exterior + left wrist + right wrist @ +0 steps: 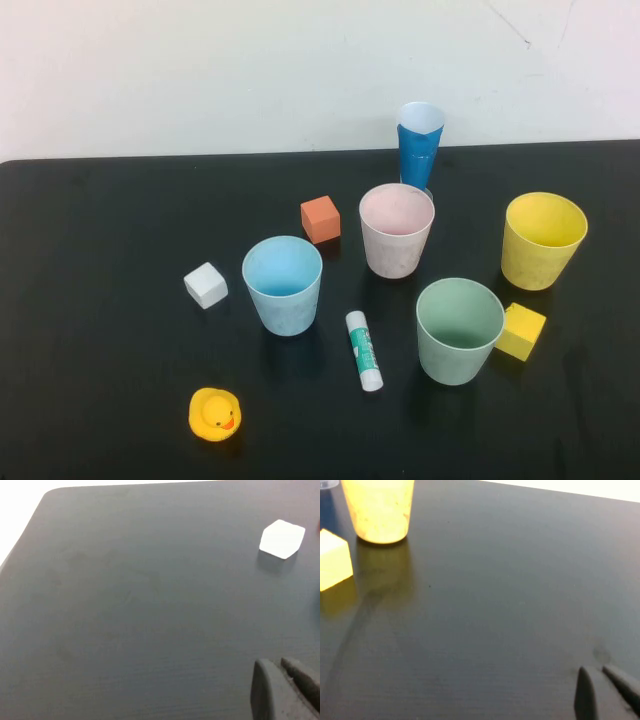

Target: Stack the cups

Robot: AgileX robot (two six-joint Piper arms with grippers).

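White wall backs a black tabletop (100, 220) on which all five cups stand upright, mouths up, none nested. Toward the middle stands the light blue cup (283, 285), with the pale pink cup (397, 229) just beyond it and a little to the right. Nearer the front edge is the pale green cup (459, 330), a yellow block (521, 331) touching its right side. Close to the right edge sits the yellow cup (542, 240). Behind the pink one, by the far edge, stands a narrow dark-blue paper cup (419, 146). An orange block (320, 219), a white block (205, 285), a glue stick (364, 350) and a rubber duck (214, 414) lie scattered about. The left gripper (287, 690) hangs over bare tabletop near the white block; the right gripper (610, 692) hangs over bare tabletop, well apart from the yellow cup. Both pairs of jaws are together.
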